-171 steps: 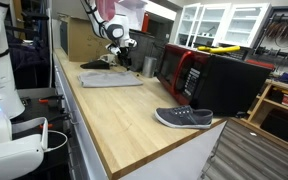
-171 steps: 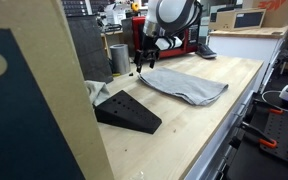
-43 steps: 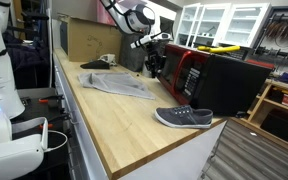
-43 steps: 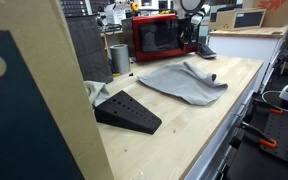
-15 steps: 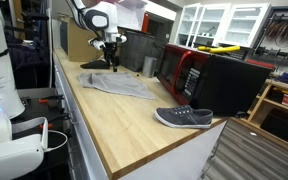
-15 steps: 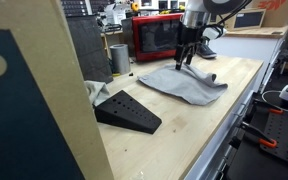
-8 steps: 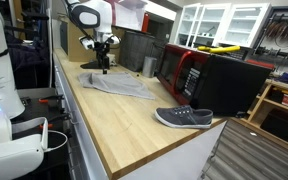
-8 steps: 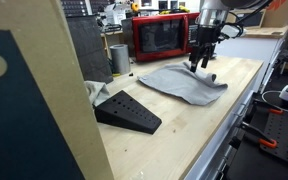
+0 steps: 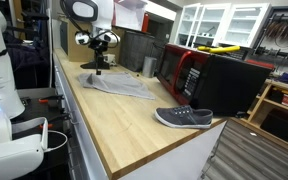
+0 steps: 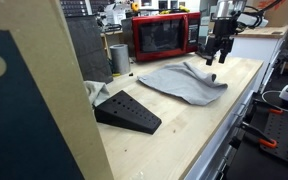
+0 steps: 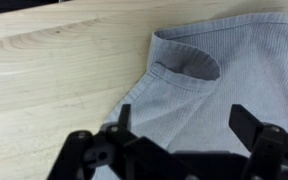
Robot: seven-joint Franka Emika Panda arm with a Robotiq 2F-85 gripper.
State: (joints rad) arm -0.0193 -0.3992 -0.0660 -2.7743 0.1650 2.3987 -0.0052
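Counter point(image 9: 134, 135): a long wooden top. In the wrist view, bare wood runs along the left and top of the frame. In an exterior view, the counter's point(image 10: 189, 140) front edge passes near the cloth point(image 10: 179, 84), with open wood towards the camera. A red microwave point(image 10: 164, 37) stands at the back, and a metal cup point(image 10: 119, 57) is beside it. A black wedge point(image 10: 129, 111) sits on the near wood, apart from the cloth. A grey shoe point(image 9: 184, 117) lies further down the counter, well apart from me.

Cloth point(image 9: 119, 87): grey, lying flat. Its long axis runs across the counter's width. One corner is folded back on itself, forming a small flap point(image 11: 189, 63). That folded end point(image 10: 208, 74) is the end nearest me.

My gripper point(image 11: 184, 120): jaws spread wide, holding nothing. The fingers point(image 11: 246, 122) point down, and the cloth point(image 11: 229, 85) shows between and beyond them. In both exterior views I hang above the folded end, gripper point(image 10: 215, 55) over the flap and gripper point(image 9: 98, 62) over that end. I can see no contact with the fabric. The rest of the cloth stretches away from me across the counter.
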